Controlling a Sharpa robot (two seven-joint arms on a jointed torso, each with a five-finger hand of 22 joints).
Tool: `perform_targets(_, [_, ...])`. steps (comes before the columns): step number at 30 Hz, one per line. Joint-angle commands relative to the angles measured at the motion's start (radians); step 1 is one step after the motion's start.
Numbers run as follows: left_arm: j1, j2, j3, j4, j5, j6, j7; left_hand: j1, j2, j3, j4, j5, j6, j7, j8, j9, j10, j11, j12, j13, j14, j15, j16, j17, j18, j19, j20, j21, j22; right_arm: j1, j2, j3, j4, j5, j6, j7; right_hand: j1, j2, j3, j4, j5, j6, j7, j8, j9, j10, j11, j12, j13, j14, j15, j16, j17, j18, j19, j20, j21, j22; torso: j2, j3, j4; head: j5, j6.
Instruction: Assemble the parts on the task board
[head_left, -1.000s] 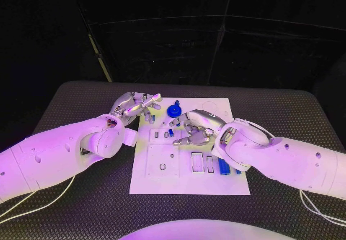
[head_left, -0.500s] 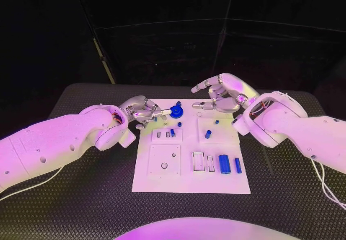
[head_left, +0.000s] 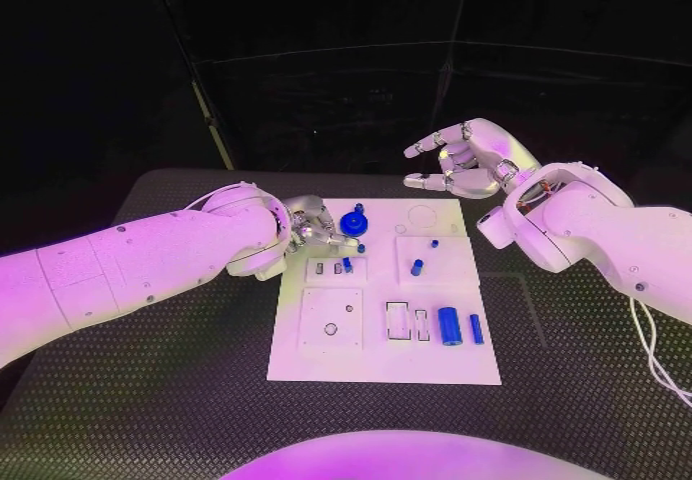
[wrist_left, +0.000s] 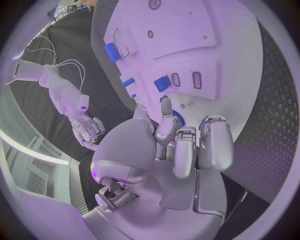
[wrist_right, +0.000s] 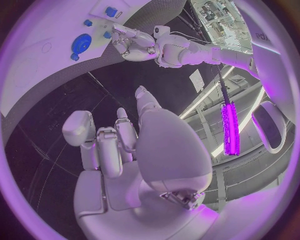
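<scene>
Black textured matting is covering the wide table (head_left: 173, 400), and the flat white rectangular task board (head_left: 378, 362) is lying in its middle, long side running away from the robot.

Two white arms are reaching in from either side. The silver left hand (head_left: 315, 230) is hovering low at the board's far left corner, its fingers (wrist_left: 181, 150) curling in beside a round blue gear-like part (head_left: 352, 221) that is sitting near the board's far edge. Whether those fingers are actually pinching the gear or only touching it cannot be told.

The silver right hand (head_left: 462, 160) is hanging in the air beyond the board's far right corner, well apart from everything, with its fingers spread and nothing between them; in its own wrist view the hand (wrist_right: 119, 145) is floating against the dark space past the table's edge.

On the board's near right area, a blue cylinder part (head_left: 449, 326) is lying on its side, with a thinner blue bar part (head_left: 476, 328) just beside it. Further away, a short blue peg part (head_left: 415, 267) is standing upright in the board. Smaller still, a tiny blue piece (head_left: 346, 265) is sitting in a slot near the left hand.
</scene>
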Motion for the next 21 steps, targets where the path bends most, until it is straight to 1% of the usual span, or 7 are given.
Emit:
perform_targets(1, [0.015, 0.020, -0.013, -0.019, -0.073, 0.059, -0.065, -0.016, -0.001, -0.008, -0.001, -0.006, -0.009, -0.001, 0.008, 0.006, 0.006, -0.003, 0.004, 0.002, 0.104, -0.009, 0.003, 0.263, -0.020, 0.006, 0.000, 0.006, 0.003, 0.002, 0.003, 0.001, -0.002, 0.025, -0.005, -0.001, -0.001, 0.008, -0.007, 0.001, 0.005, 0.006, 0.000, 0.004, 0.000, 0.004, 0.000, 0.002, -0.003, 0.086, -0.007, -0.003, 0.175, -0.007, 0.000, -0.002, -0.001, -0.001, -0.002, 0.0010, 0.0012, 0.003, -0.002])
perform_targets(3, [0.022, 0.036, -0.023, -0.031, -0.076, 0.067, -0.070, -0.018, 0.000, -0.008, -0.001, -0.007, -0.011, -0.001, 0.010, 0.008, 0.006, -0.003, 0.004, 0.001, 0.104, -0.009, 0.003, 0.263, -0.020, 0.006, 0.000, 0.006, 0.003, 0.003, 0.006, 0.002, -0.003, 0.025, -0.004, -0.002, -0.001, 0.008, -0.007, 0.001, 0.005, 0.006, 0.000, 0.004, 0.000, 0.004, 0.000, 0.002, -0.003, 0.086, -0.007, -0.003, 0.175, -0.007, 0.000, -0.002, -0.001, -0.001, -0.002, 0.0009, 0.0012, 0.003, -0.003])
perform_targets(6, [0.026, 0.049, -0.029, -0.042, -0.078, 0.079, -0.073, -0.019, 0.000, -0.008, -0.001, -0.007, -0.011, -0.001, 0.010, 0.008, 0.006, -0.003, 0.004, 0.001, 0.104, -0.009, 0.003, 0.263, -0.020, 0.006, 0.000, 0.007, 0.004, 0.003, 0.008, 0.002, -0.005, 0.025, -0.004, -0.004, -0.001, 0.008, -0.007, 0.001, 0.005, 0.006, 0.000, 0.004, 0.000, 0.004, 0.000, 0.002, -0.003, 0.086, -0.007, -0.003, 0.175, -0.007, 0.000, -0.002, -0.001, -0.001, -0.002, -0.0011, 0.0011, 0.004, -0.003])
perform_targets(8, [0.028, 0.059, -0.032, -0.051, -0.078, 0.093, -0.076, -0.020, 0.001, -0.009, -0.001, -0.007, -0.012, 0.000, 0.011, 0.009, 0.006, -0.003, 0.004, 0.001, 0.104, -0.009, 0.003, 0.263, -0.020, 0.006, 0.000, 0.007, 0.004, 0.003, 0.010, 0.002, -0.007, 0.025, -0.004, -0.005, -0.003, 0.008, -0.008, 0.001, 0.008, 0.004, 0.000, 0.004, -0.001, 0.004, 0.000, 0.001, -0.004, 0.086, -0.007, -0.003, 0.175, -0.006, -0.001, -0.002, -0.001, -0.003, -0.002, -0.0012, 0.0002, 0.005, -0.004])
perform_targets(13, [0.031, 0.076, -0.035, -0.062, -0.089, 0.117, -0.079, -0.017, 0.009, -0.005, -0.004, -0.007, -0.019, 0.000, 0.015, 0.016, 0.001, -0.002, 0.001, -0.003, 0.104, -0.008, 0.003, 0.263, -0.019, 0.003, 0.000, 0.005, 0.000, 0.003, 0.012, 0.002, -0.011, 0.025, -0.004, -0.008, -0.004, 0.008, -0.010, 0.001, 0.009, 0.003, 0.001, 0.004, -0.001, 0.003, 0.000, 0.000, -0.004, 0.085, -0.007, -0.003, 0.174, -0.006, -0.001, -0.003, -0.001, -0.003, 0.000, -0.0015, 0.0005, 0.005, -0.005])
perform_targets(17, [0.032, 0.085, -0.035, -0.067, -0.094, 0.133, -0.081, -0.015, 0.010, -0.005, -0.004, -0.006, -0.021, 0.001, 0.016, 0.017, 0.002, -0.002, 0.002, -0.002, 0.104, -0.008, 0.003, 0.263, -0.020, 0.004, 0.000, 0.006, 0.002, 0.003, 0.015, 0.002, -0.016, 0.025, -0.003, -0.011, -0.004, 0.008, -0.010, 0.001, 0.010, 0.003, 0.001, 0.004, -0.002, 0.003, 0.000, 0.000, -0.005, 0.085, -0.007, -0.003, 0.174, -0.006, -0.001, -0.003, -0.001, -0.003, 0.000, -0.0021, -0.0004, 0.005, -0.007])
perform_targets(21, [0.032, 0.091, -0.036, -0.068, -0.095, 0.146, -0.082, -0.013, 0.011, -0.004, -0.005, -0.006, -0.021, 0.000, 0.017, 0.019, 0.004, -0.002, 0.005, 0.002, 0.104, -0.008, 0.003, 0.263, -0.021, 0.005, 0.000, 0.008, 0.006, 0.003, 0.018, 0.002, -0.019, 0.025, -0.001, -0.012, -0.005, 0.008, -0.011, 0.002, 0.011, 0.002, 0.001, 0.004, -0.002, 0.002, 0.000, -0.001, -0.006, 0.085, -0.007, -0.004, 0.173, -0.006, -0.002, -0.003, -0.002, -0.006, 0.000, -0.0023, 0.0008, 0.006, -0.009])
